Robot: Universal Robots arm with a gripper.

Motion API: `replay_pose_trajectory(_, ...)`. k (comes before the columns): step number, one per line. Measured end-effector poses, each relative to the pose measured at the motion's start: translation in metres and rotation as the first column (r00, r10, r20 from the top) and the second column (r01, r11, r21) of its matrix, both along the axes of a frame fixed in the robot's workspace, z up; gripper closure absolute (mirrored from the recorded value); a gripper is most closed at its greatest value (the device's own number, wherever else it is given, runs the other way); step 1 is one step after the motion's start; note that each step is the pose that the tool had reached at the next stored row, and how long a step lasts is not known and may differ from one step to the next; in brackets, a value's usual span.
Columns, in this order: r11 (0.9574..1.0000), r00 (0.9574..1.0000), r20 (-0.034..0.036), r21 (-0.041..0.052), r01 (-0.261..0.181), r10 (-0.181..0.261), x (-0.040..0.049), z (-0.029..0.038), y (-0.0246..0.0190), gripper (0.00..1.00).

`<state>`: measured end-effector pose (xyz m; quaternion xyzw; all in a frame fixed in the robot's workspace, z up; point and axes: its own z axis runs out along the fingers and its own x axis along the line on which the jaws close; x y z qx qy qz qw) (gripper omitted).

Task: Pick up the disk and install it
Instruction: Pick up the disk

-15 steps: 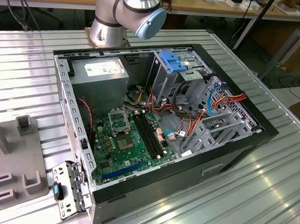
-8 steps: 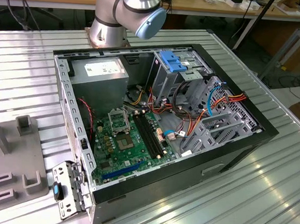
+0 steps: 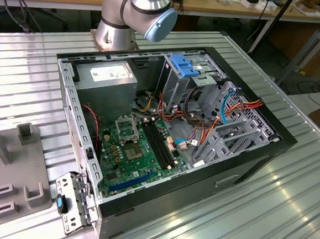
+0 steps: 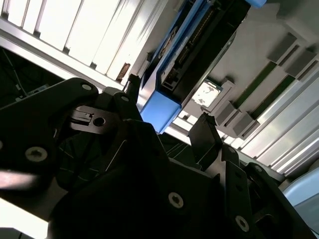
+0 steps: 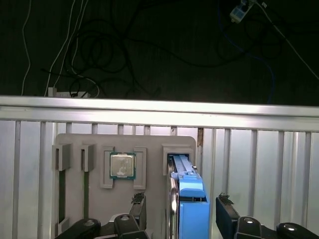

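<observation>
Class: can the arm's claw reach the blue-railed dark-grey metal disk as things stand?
Probably yes: the open claw straddles the blue-railed dark-grey metal disk, one finger on each side, with nothing in between.

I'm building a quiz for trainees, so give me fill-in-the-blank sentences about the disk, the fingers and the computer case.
The disk has rails coloured ___. In the first wrist view the disk sits ___ the two fingers. The motherboard inside the computer case is coloured ___.
Missing words: blue; between; green.
</observation>
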<state>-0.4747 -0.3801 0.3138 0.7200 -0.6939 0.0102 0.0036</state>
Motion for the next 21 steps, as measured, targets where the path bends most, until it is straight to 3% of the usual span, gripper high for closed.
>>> replay_pose_trajectory(5, 1.0, 1.0, -0.0002, -0.0001, 0.001, -0.001, -0.0003, -0.0057, 0.0, 0.35)
replay_pose_trajectory(8, 1.0, 1.0, 0.0, 0.0, 0.001, -0.001, -0.0003, -0.006, 0.0, 0.49)
replay_pose_trajectory(13, 1.0, 1.0, 0.0, 0.0, 0.002, -0.002, -0.0004, -0.007, 0.0031, 0.49)
replay_pose_trajectory(21, 1.0, 1.0, -0.0001, 0.0, 0.002, -0.002, -0.0003, -0.0082, 0.0035, 0.5)
